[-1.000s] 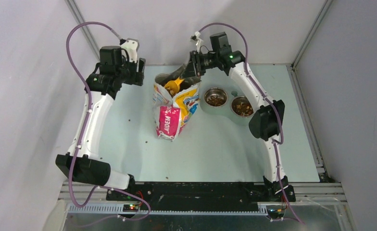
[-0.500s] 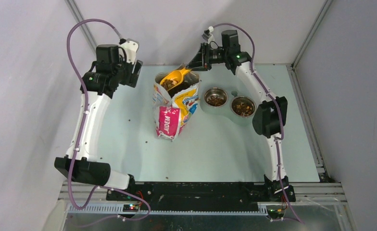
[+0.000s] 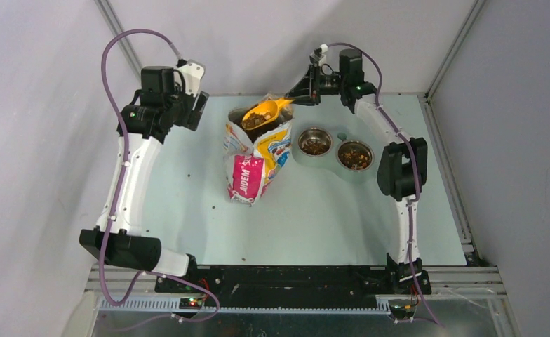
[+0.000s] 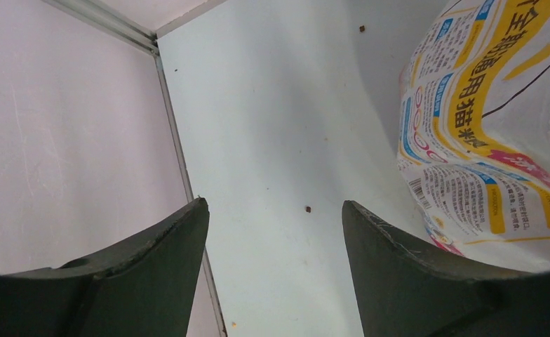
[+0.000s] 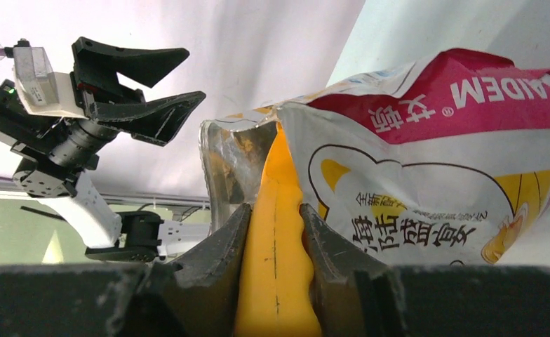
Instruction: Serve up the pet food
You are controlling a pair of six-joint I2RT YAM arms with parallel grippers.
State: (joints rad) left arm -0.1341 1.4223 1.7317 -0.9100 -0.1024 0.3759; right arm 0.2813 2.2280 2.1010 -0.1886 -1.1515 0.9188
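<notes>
Above bag (image 3: 255, 158), scoop (image 3: 278, 105) with pet food (image 3: 257, 116) — bowls (image 3: 315, 130) to bag's right.

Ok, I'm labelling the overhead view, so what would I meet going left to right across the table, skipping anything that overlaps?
left gripper → food bag → first bowl → second bowl

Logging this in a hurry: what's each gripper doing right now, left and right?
Left gripper: open, holding nothing.
Right gripper: closed on the handle of the yellow scoop, which is loaded with pet food.
</notes>
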